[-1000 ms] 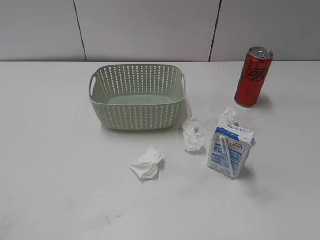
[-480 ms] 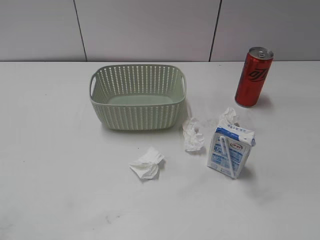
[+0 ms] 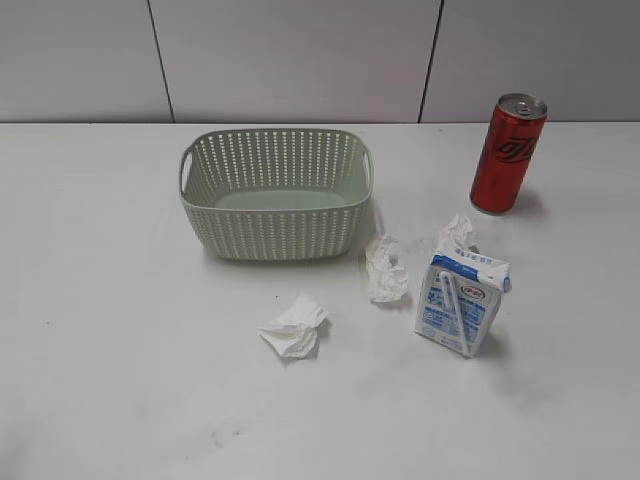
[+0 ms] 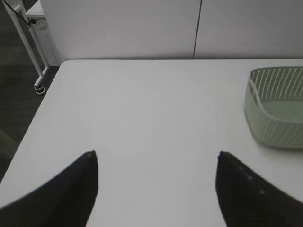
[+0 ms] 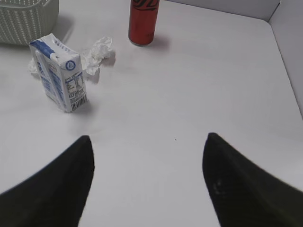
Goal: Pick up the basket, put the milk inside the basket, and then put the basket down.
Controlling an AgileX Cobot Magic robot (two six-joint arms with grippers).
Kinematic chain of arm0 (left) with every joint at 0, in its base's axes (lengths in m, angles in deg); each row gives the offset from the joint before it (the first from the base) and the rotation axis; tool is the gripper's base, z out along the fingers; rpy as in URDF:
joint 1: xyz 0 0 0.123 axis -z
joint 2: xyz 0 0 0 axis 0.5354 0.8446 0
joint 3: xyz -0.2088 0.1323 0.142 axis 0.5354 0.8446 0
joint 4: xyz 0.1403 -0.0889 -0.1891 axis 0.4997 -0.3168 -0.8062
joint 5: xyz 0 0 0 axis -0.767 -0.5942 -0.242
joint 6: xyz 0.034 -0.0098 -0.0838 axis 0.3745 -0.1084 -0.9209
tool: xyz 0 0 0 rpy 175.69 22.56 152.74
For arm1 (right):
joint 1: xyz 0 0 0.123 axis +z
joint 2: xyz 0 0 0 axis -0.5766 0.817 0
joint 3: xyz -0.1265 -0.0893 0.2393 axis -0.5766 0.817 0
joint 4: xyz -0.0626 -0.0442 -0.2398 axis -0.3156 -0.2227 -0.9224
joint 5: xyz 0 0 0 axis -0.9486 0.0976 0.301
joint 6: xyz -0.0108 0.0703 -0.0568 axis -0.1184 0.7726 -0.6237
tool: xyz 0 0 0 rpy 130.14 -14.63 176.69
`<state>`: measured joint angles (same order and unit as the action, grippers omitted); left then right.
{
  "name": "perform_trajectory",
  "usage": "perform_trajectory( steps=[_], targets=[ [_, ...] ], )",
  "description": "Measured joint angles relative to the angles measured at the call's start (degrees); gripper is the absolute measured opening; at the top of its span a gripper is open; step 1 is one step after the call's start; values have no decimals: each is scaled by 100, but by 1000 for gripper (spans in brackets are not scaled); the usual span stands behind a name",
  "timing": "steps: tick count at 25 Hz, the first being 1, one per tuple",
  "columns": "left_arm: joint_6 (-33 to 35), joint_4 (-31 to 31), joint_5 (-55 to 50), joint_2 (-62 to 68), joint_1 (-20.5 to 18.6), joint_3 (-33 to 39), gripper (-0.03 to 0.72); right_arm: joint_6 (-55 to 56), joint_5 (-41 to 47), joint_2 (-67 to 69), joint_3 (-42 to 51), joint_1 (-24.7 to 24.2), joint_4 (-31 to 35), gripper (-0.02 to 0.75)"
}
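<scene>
the basket (image 3: 275, 193) sits on the table, off to the right of the left gripper (image 4: 156, 163), whose jaws are spread and empty; the milk (image 5: 57, 72) stands ahead-left of the spread right gripper (image 5: 147, 146).

Pale sage-green basket (image 3: 275, 193) with perforated weave-look sides; white-and-blue milk carton (image 3: 461, 301) at lower right; red can (image 3: 507, 154) at upper right; white crumpled tissues (image 3: 294, 327); white worktop (image 3: 120, 330).
</scene>
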<state>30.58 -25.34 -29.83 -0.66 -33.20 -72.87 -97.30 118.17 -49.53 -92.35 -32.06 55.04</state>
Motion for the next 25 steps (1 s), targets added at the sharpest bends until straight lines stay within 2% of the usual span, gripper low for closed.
perform_trajectory(
  steps=[7, 19, 25],
  targets=[
    [100, -32, 597, 1683, 0, -721, 585, 0, 0, 0, 0, 0, 0, 563],
    [590, -683, 626, 4392, 0, -2420, 584, 0, 0, 0, 0, 0, 5, 563],
    [652, -855, 236, 5589, 74, -3169, 584, 0, 0, 0, 0, 0, 5, 563]
  ],
)
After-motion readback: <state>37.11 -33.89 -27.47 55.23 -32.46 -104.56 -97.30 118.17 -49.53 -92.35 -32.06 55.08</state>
